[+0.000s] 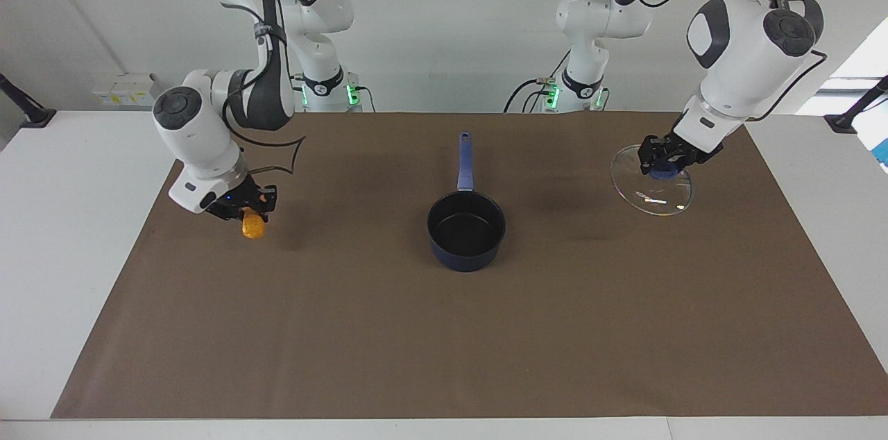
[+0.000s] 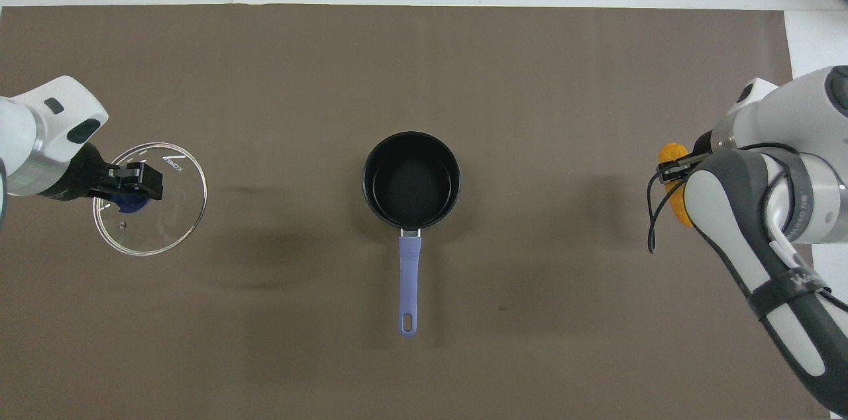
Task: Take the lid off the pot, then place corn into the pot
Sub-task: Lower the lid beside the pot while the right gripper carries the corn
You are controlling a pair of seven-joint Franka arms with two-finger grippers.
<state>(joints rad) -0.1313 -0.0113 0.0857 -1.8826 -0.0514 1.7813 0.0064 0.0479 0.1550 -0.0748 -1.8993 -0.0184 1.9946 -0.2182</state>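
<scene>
The dark blue pot [image 1: 465, 259] [image 2: 366, 181] stands open at the middle of the brown mat, its long blue handle [image 1: 465, 162] [image 2: 409, 281] pointing toward the robots. My left gripper [image 1: 664, 164] [image 2: 132, 188] is shut on the blue knob of the clear glass lid [image 1: 652, 190] [image 2: 162, 221]. The lid hangs tilted in the air over the mat at the left arm's end. My right gripper [image 1: 251, 211] [image 2: 676, 168] is shut on the orange-yellow corn [image 1: 252, 227] [image 2: 670, 154], held low over the mat at the right arm's end.
The brown mat [image 1: 444, 343] covers most of the white table [image 1: 62, 218]. A small white box [image 1: 125, 89] sits by the wall near the right arm's base. Black stands [image 1: 28, 110] are clamped at both table ends.
</scene>
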